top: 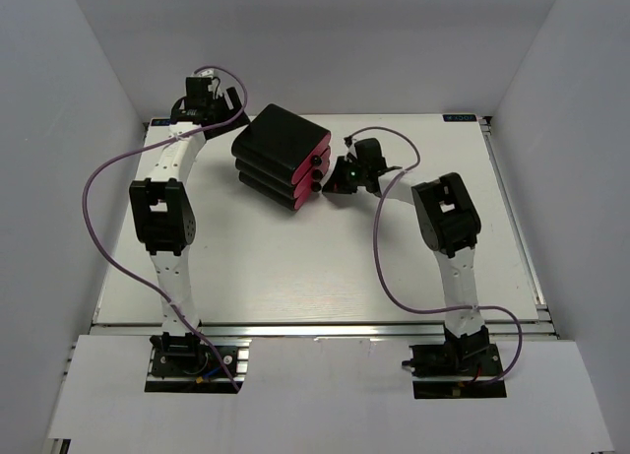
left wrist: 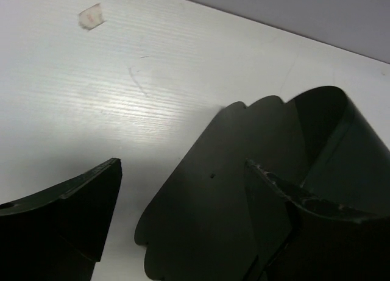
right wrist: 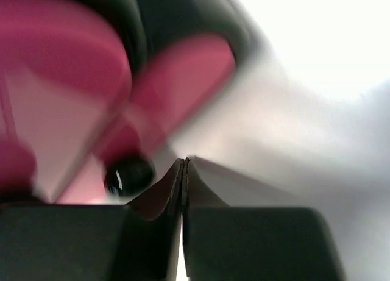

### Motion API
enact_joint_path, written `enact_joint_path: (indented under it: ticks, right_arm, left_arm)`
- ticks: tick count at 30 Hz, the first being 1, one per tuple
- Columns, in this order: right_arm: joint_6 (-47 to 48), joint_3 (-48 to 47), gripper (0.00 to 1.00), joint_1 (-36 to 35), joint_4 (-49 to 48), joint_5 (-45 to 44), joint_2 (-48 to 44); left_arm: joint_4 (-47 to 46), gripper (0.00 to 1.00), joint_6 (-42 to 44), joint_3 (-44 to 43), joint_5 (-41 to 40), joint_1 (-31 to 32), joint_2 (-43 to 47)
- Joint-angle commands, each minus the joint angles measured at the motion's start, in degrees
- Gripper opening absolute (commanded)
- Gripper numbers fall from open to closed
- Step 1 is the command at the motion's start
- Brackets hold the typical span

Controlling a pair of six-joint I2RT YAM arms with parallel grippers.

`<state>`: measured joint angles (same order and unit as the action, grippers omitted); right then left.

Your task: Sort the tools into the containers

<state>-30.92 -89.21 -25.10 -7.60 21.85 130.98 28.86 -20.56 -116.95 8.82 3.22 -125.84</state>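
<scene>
The black box [top: 281,139] stands at the back middle of the table, its three magenta drawers [top: 313,173] facing right and pushed in. No tools show in any view. My right gripper [top: 335,183] is shut and empty, its tips [right wrist: 184,162] just right of a black drawer knob [right wrist: 128,174], not touching it; the magenta drawer fronts [right wrist: 67,80] are blurred. My left gripper [top: 231,104] is open and empty behind the box's left rear. In the left wrist view the box's black back [left wrist: 244,183] lies between and beyond my gripper [left wrist: 183,171].
The white table [top: 295,267] is ringed by grey-white walls on three sides. A small scrap of tape [left wrist: 90,16] lies on the table near the back edge. Purple cables loop off both arms.
</scene>
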Motion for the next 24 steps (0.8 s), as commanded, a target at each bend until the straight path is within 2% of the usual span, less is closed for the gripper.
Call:
enact_joint_path:
  ticks: [1, 2, 4, 5, 8, 12, 13, 14, 15, 16, 17, 18, 19, 20, 22, 24]
  right_arm:
    - [3.91, 5.44, 0.07, 3.21, -2.87, -0.05, -8.8]
    - [10.2, 6.15, 0.28, 4.52, -0.17, 1.08, -9.94]
    - [18.31, 7.2, 0.47, 5.59, 3.97, 2.93, -13.19]
    - [26.79, 7.64, 0.61, 6.2, 8.08, 4.33, -14.34]
    - [35.99, 12.28, 0.74, 6.99, 13.3, 2.6, -22.57]
    - [42.86, 19.5, 0.77, 9.01, 17.24, 2.49, -32.96]
    - [42.61, 20.38, 0.77, 9.37, 17.87, 2.24, -34.98]
    - [42.17, 22.04, 0.89, 9.81, 18.4, 0.41, -38.92]
    - [41.04, 22.67, 0.89, 9.81, 19.62, -0.74, -40.7]
    - [40.85, 22.94, 0.89, 9.9, 20.51, -1.62, -42.63]
    - [40.5, 23.29, 0.89, 9.9, 21.21, -2.15, -46.39]
    - [40.06, 24.51, 0.89, 9.98, 21.39, -2.68, -48.25]
    - [38.67, 25.39, 0.89, 9.99, 20.96, -3.38, -50.36]
    - [37.61, 26.36, 0.89, 10.07, 20.43, -4.35, -54.3]
    - [32.54, 29.08, 0.89, 10.07, 18.77, -5.67, -57.92]
    - [29.27, 30.23, 0.9, 9.99, 18.67, -8.22, -61.71]
  left_arm:
    - [7.34, 0.92, -2.64, 1.37, -7.47, 1.44, 4.98]
    - [7.87, 0.93, -4.3, 1.28, -10.98, 1.0, 5.43]
    - [9.45, 0.96, -5.72, 1.37, -17.32, 0.3, 6.57]
    - [9.98, 0.98, -6.51, 1.28, -19.35, -0.14, 7.79]
    - [11.48, 0.98, -7.83, 2.51, -24.45, -0.59, 11.21]
    - [8.68, 0.98, -9.76, 11.01, -26.31, -0.59, 20.17]
    - [7.62, 0.98, -10.2, 16.95, -25.53, -0.5, 22.63]
    - [6.22, 0.98, -10.81, 20.58, -24.91, -0.5, 25.62]
    - [2.38, 0.98, -10.99, 24.36, -23.42, -0.5, 32.08]
    - [-0.36, 0.98, -10.56, 33.01, -18.1, -0.5, 35.72]
    - [-3.43, 0.98, -10.12, 37.71, -14.74, -0.5, 39.58]
    - [-9.38, 0.96, -9.86, 42.19, -10.97, -0.41, 47.19]
    - [-12.48, 0.95, -9.68, 46.5, -2.05, -0.32, 50.83]
    - [-14.95, 0.94, -9.5, 53.94, 1.78, -0.15, 54.26]
    - [-17.96, 0.94, -9.85, 59.44, 6.54, 2.38, 62.86]
    - [-15.61, 0.98, -10.12, 64.37, 7.8, 5.29, 67.28]
